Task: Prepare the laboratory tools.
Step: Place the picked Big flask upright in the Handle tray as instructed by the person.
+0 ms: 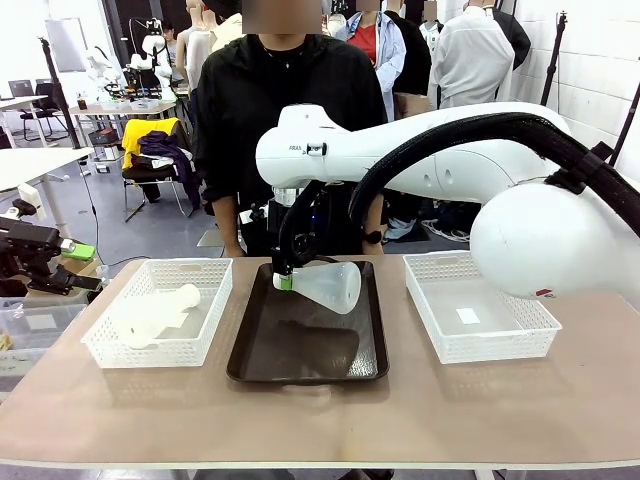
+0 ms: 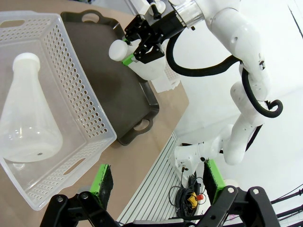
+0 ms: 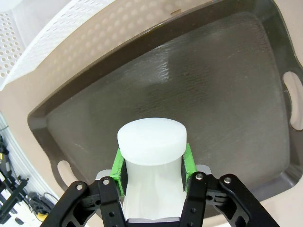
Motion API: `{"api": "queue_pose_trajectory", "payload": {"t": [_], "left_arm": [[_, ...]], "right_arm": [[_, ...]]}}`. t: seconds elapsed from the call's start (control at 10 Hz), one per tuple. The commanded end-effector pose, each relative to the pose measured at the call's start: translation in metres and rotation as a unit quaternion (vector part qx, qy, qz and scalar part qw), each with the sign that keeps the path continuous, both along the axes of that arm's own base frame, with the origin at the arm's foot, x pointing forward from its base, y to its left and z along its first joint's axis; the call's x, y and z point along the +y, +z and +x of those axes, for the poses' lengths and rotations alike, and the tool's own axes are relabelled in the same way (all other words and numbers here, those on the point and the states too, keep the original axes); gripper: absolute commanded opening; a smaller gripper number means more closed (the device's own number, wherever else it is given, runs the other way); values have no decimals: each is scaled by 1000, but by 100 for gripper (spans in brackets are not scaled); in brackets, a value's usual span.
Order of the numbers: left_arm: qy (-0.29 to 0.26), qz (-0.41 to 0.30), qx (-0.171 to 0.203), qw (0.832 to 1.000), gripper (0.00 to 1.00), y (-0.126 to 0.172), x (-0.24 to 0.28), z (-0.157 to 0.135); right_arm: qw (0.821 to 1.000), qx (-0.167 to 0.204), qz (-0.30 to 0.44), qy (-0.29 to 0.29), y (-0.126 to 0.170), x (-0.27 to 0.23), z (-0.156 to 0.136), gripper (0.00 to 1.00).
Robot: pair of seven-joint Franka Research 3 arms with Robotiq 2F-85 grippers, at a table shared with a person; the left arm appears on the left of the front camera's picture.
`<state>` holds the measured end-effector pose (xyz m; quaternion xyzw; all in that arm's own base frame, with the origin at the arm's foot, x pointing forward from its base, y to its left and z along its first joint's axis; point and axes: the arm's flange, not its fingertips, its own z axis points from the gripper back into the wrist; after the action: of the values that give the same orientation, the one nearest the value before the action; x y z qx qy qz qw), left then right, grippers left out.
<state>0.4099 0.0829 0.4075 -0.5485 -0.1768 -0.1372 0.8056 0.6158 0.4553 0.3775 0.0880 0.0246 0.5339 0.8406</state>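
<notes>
One frosted-white flask (image 1: 332,286) hangs tilted above the dark brown tray (image 1: 262,358), its neck (image 3: 152,150) clamped between the green pads of my right gripper (image 1: 284,281), which is shut on it. The same held flask (image 2: 142,64) appears far off in the left wrist view. The second flask (image 1: 152,314) lies on its side in the left white basket (image 1: 200,345), seen large in the left wrist view as flask (image 2: 27,116). My left gripper (image 2: 158,182) is open, off the table's left edge, with nothing between its fingers.
A second white basket (image 1: 480,345) stands to the right of the tray with a small white label inside. A person in black stands at the far side of the table. Bare tabletop (image 1: 320,420) runs along the front.
</notes>
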Motion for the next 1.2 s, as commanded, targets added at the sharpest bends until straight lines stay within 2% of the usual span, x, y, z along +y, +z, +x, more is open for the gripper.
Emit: {"api": "queue_pose_trajectory", "payload": {"t": [0.0,0.5,0.7,0.9,1.1], "left_arm": [[0,0,-1,1000,100,1,1,-1],[0,0,-1,1000,100,1,1,-1],[0,0,-1,1000,100,1,1,-1],[0,0,-1,1000,100,1,1,-1],[0,0,-1,1000,100,1,1,-1]], "right_arm": [[1000,-5,3,0,2,0,0,0],[1000,1,8,13,6,-1,-5,0],[999,-14,13,26,33,-7,-17,0],[997,-33,58,46,70,-21,-27,0],[985,-26,148,88,95,-46,-30,0]]}}
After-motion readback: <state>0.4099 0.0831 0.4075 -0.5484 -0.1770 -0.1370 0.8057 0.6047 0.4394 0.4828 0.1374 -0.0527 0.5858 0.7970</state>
